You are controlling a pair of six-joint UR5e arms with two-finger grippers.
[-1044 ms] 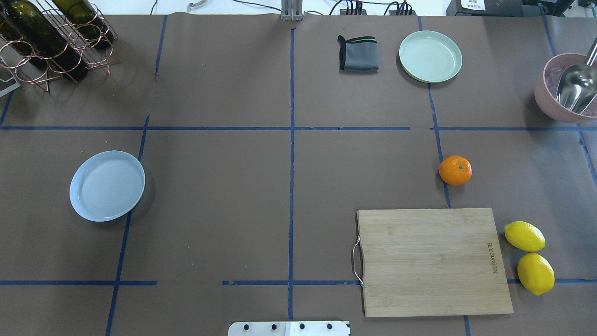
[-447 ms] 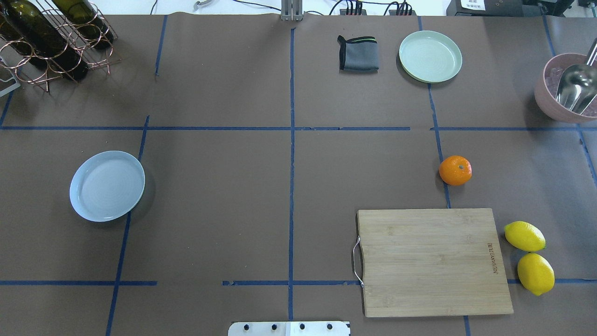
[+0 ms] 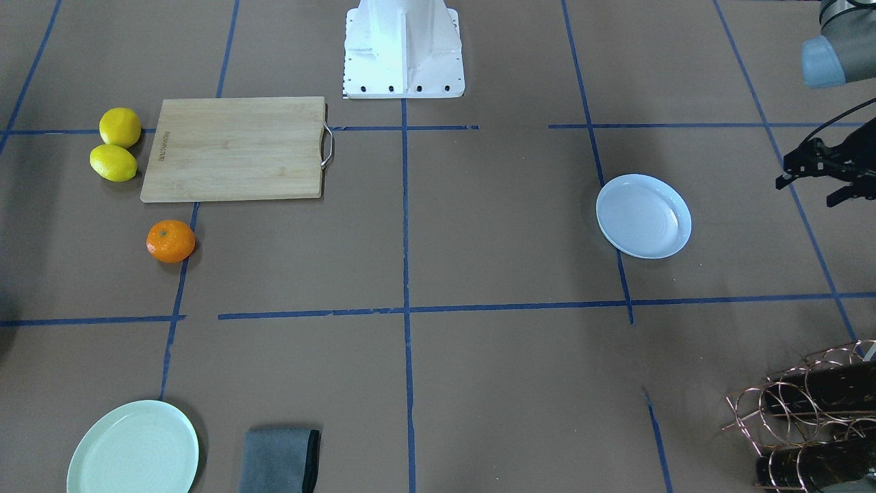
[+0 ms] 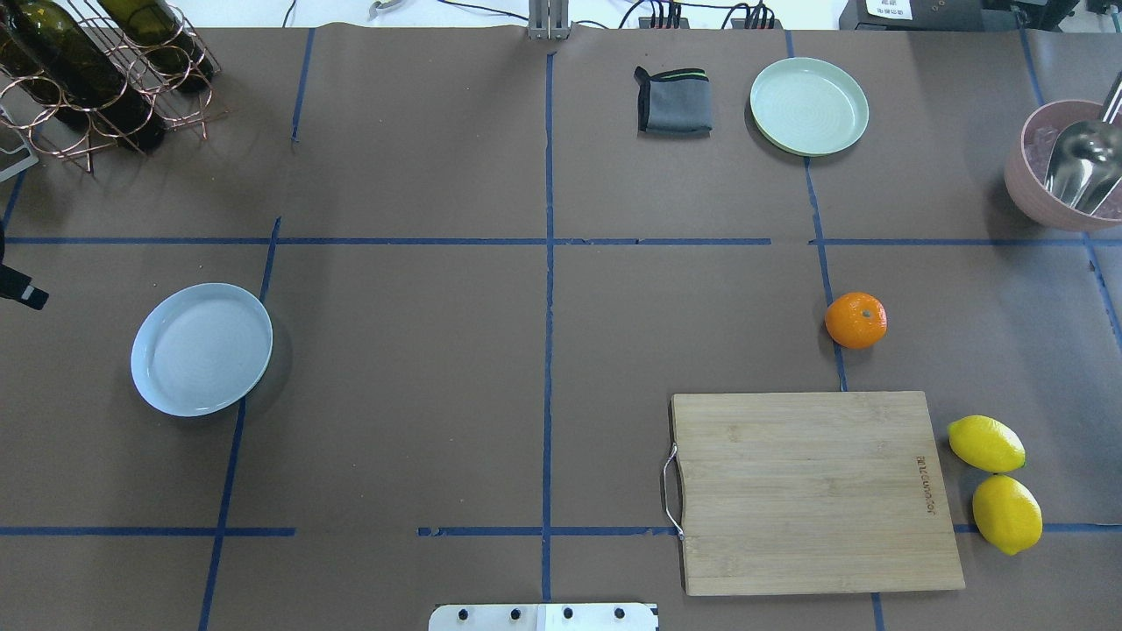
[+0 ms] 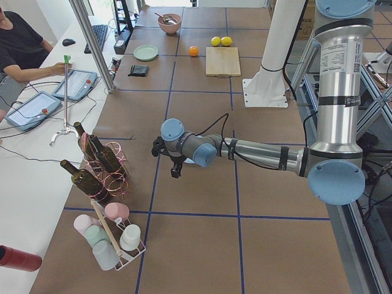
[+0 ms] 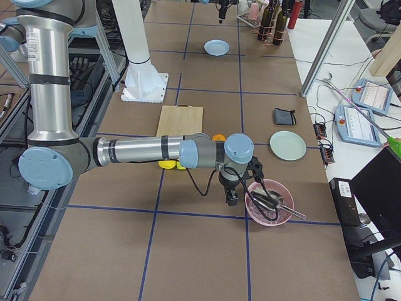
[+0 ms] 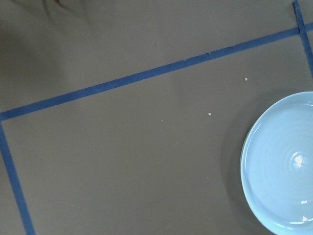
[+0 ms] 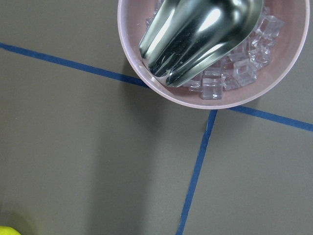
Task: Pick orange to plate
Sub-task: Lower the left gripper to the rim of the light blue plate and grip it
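The orange [image 4: 855, 320] lies alone on the brown table, just beyond the cutting board, and also shows in the front view [image 3: 170, 241]. The pale bluish-white plate [image 4: 202, 349] sits empty on the table's left half and fills the right side of the left wrist view [image 7: 281, 166]. My left gripper [image 3: 804, 194] hovers at the table's left edge beside the plate, open and holding nothing; only its tip [image 4: 22, 294] reaches into the overhead view. My right gripper [image 6: 232, 197] hangs beside the pink bowl, far right of the orange, and it is open.
A pink bowl [image 4: 1026, 188] of ice with a metal scoop stands far right. A wooden cutting board [image 4: 815, 491] and two lemons [image 4: 986, 443] lie near the orange. A pale green plate [image 4: 808, 105] and grey cloth [image 4: 673, 101] sit at the back. A wine rack [image 4: 96, 79] fills the back left corner.
The tip of my left gripper has come into the overhead view at its left edge. The orange, plate and other objects have not moved.
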